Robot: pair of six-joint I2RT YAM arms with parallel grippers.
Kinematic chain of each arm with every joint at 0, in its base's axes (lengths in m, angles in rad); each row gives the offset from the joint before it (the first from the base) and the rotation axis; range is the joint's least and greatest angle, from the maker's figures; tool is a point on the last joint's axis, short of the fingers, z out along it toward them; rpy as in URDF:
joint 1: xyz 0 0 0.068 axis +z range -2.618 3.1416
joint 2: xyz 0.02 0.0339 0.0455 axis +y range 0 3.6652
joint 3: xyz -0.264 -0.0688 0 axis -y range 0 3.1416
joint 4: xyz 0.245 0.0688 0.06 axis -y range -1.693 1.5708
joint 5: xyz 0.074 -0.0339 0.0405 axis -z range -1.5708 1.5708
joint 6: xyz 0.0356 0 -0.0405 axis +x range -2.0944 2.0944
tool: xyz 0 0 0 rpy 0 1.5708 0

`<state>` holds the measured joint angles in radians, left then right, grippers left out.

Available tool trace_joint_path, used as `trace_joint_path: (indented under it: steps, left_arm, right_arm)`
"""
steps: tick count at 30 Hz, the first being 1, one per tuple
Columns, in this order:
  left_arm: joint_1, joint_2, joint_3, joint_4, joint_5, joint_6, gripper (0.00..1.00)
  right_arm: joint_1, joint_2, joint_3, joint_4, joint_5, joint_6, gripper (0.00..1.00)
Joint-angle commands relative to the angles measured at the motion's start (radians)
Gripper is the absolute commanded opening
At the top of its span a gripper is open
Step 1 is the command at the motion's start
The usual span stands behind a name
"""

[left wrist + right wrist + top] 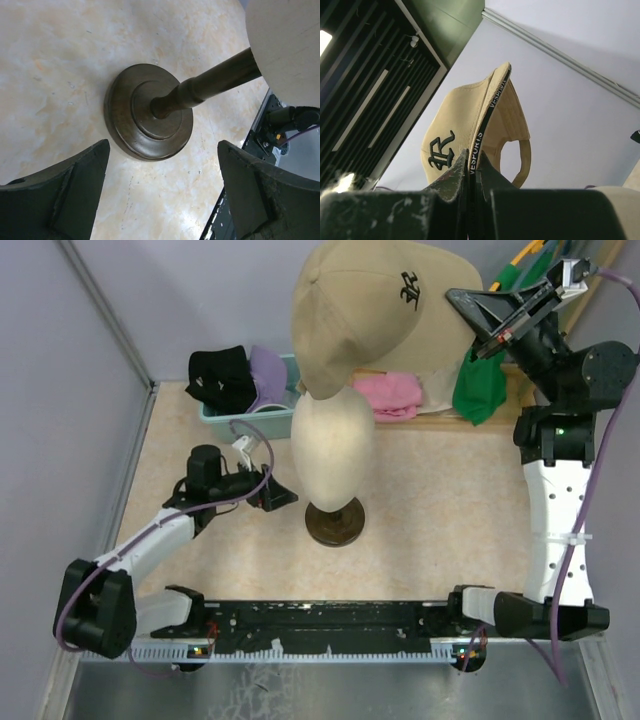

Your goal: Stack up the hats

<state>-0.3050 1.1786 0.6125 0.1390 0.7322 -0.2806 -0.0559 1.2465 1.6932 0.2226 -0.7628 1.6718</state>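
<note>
At the left of the worktop [450,500], your left tool [272,496] stands with its fingers apart, holding nothing, just beside the stand base [147,117]. Behind it, the black cap [220,375] and purple cap [268,375] lie in the bin [215,418]. At centre, the mannequin head [333,445] looks uncovered. Your right tool [472,167] is clamped on the rim of the tan cap [360,310], which is raised, seemingly over the head. I judge you're placing the first hat: lower it squarely onto the crown, then release.
</note>
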Motion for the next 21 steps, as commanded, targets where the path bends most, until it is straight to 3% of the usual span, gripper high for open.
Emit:
trace_joint_path:
  steps: [1,5,9,16,21]
  left_arm:
    - [-0.051,0.081,0.026,0.093,-0.076,-0.032,0.92]
    - [-0.121,0.12,0.035,0.173,-0.094,0.018,0.78]
    - [-0.189,0.093,-0.027,0.288,-0.249,0.072,0.86]
    - [-0.241,0.196,-0.133,0.523,-0.275,0.038,0.87]
    - [-0.294,0.288,-0.133,0.581,-0.283,0.009,0.86]
  right_arm:
    - [-0.02,-0.05,0.002,0.061,0.001,0.009,0.0]
    - [-0.033,-0.064,-0.006,0.072,-0.004,0.012,0.0]
    - [-0.047,-0.084,-0.039,0.11,-0.002,0.03,0.0]
    - [-0.091,-0.116,-0.088,0.148,-0.023,0.074,0.0]
    - [-0.119,-0.12,-0.091,0.153,-0.042,0.091,0.0]
